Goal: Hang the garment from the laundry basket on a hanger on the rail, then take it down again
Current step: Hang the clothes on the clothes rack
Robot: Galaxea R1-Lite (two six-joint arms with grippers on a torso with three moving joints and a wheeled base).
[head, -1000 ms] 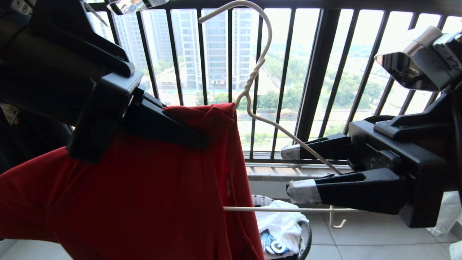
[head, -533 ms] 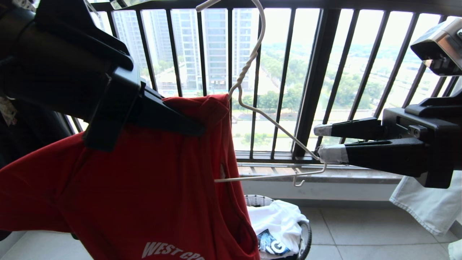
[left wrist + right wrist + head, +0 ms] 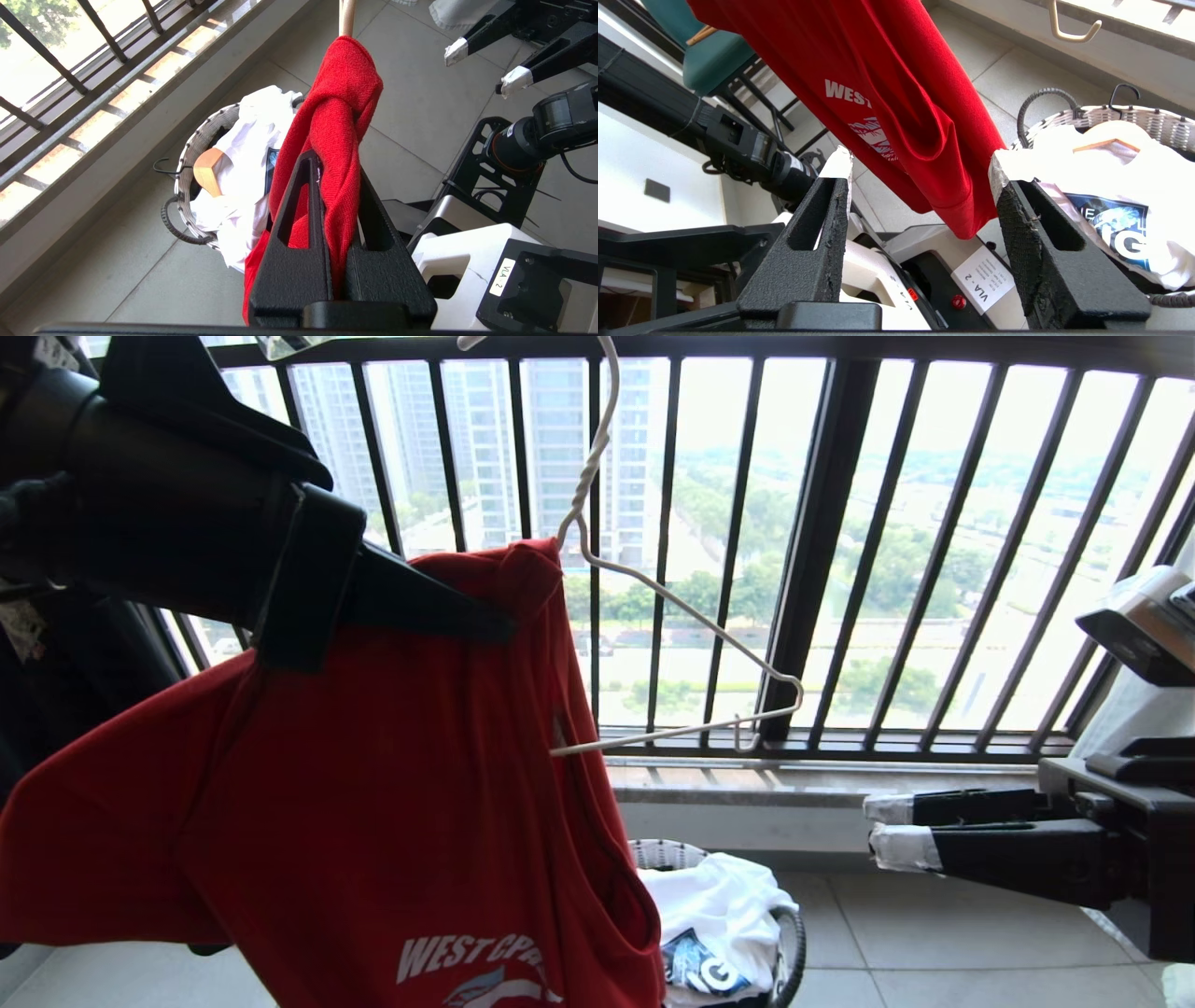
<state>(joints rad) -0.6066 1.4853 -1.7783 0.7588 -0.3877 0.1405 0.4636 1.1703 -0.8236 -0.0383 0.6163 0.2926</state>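
red t-shirt (image 3: 373, 784) half-threaded on the white wire hanger (image 3: 672, 616), pinched by the left gripper (image 3: 334, 196); right gripper (image 3: 920, 168) spread empty at 4 o'clock; hanging remains.

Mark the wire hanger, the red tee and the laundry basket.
hanger (image 3: 693, 622): head view, bare sloping arm.
red tee (image 3: 373, 784): head view, chest cloth.
laundry basket (image 3: 205, 128): left wrist view, woven rim.

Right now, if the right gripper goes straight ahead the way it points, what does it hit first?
Probably the red T-shirt: it hangs directly beyond the open right gripper. The white shirt in the basket sits off to one side. Depth unclear.
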